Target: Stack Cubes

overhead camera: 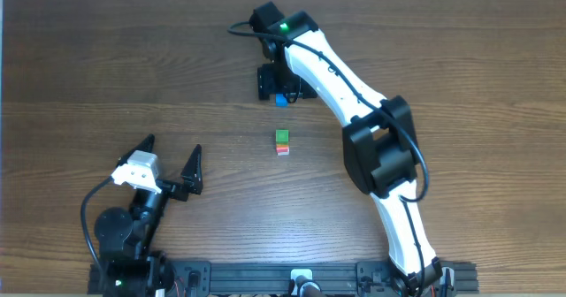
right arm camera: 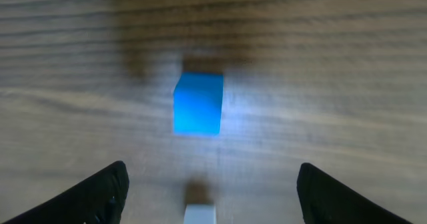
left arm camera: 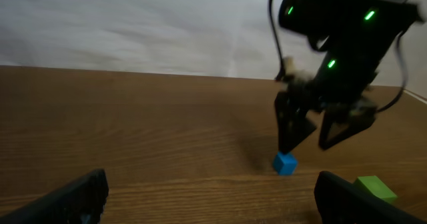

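A small blue cube (overhead camera: pixel 281 100) lies on the wooden table (overhead camera: pixel 106 67) toward the far side. My right gripper (overhead camera: pixel 285 87) hangs open just above it; the right wrist view shows the blue cube (right arm camera: pixel 198 104) ahead of the spread fingertips (right arm camera: pixel 107 187). From the left wrist view the right gripper (left arm camera: pixel 320 141) stands over the blue cube (left arm camera: pixel 285 163) with its fingers apart. Nearer me, a green cube (overhead camera: pixel 282 137) sits on top of a red cube (overhead camera: pixel 282 149); the green cube (left arm camera: pixel 375 186) also appears there. My left gripper (overhead camera: pixel 172 160) rests open at the near left.
The wooden table is bare around the cubes. The right arm (overhead camera: pixel 380 147) stretches from the near right across to the far middle. A black rail (overhead camera: pixel 301 275) runs along the near edge.
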Tool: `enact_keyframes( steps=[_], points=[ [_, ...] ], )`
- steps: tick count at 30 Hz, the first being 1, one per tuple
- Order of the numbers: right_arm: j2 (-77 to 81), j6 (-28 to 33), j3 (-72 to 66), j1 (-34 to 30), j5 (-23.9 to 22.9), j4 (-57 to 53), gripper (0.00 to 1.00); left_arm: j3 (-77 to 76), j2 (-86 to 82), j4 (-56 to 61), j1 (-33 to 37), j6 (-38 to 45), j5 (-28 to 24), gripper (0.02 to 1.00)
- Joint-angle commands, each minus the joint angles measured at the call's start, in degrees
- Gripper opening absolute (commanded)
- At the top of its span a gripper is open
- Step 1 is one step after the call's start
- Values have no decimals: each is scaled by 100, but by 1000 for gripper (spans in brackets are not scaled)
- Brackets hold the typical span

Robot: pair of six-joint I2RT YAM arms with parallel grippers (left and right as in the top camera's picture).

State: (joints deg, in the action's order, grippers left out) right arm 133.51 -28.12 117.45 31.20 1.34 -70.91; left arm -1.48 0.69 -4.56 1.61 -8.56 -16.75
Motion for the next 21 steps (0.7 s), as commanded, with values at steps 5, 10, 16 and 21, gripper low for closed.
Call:
enact_keyframes(
  steps=[5,10,16,21],
  points=[
    [361,258,107,-13,-243,221,759,39,-42,13,-22,85,-57,998],
    [455,273,105,-13,-319,260,744,39,-42,13,-22,85,-57,998],
    [529,271,105,4,-337,402,684,39,-42,13,-22,85,-57,996],
    [538,269,105,17,-337,435,546,39,-42,13,-22,85,-57,993]
  ],
)
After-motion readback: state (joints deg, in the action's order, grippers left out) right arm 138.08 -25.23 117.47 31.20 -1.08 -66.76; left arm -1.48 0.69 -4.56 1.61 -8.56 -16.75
